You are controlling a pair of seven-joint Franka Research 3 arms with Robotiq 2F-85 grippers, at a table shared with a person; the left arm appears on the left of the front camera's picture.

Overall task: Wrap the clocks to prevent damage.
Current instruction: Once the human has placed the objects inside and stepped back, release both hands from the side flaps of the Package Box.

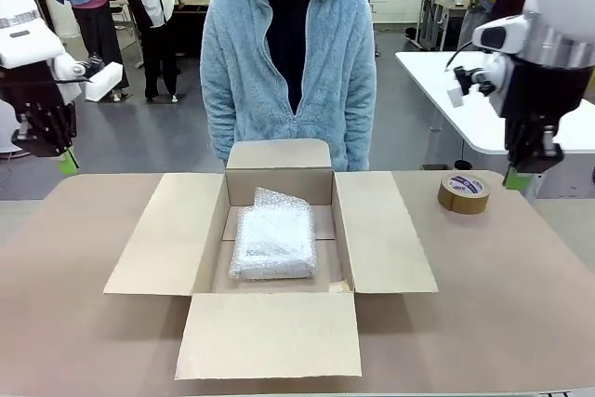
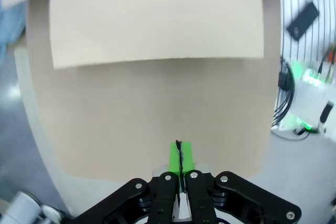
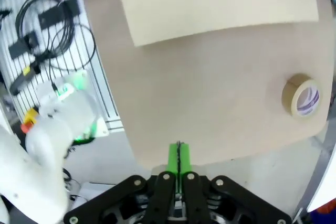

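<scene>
Clocks (image 1: pixel 273 241) in box (image 1: pixel 381 230), midway between raised left hand (image 1: pixel 67 163), right hand (image 1: pixel 517 177)

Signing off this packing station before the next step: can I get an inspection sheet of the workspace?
Surface: brown table, no spills seen.
Job's things: bubble-wrap bundle lying flat inside the open cardboard box, flaps spread.
Clutter: tape roll on the table, right of the box.
Grippers: left gripper shut, empty, raised over the table's left edge; right gripper shut, empty, raised over its right edge.
Cables: black cables beside the table, none on it.
Surroundings: person standing at the far side.
</scene>
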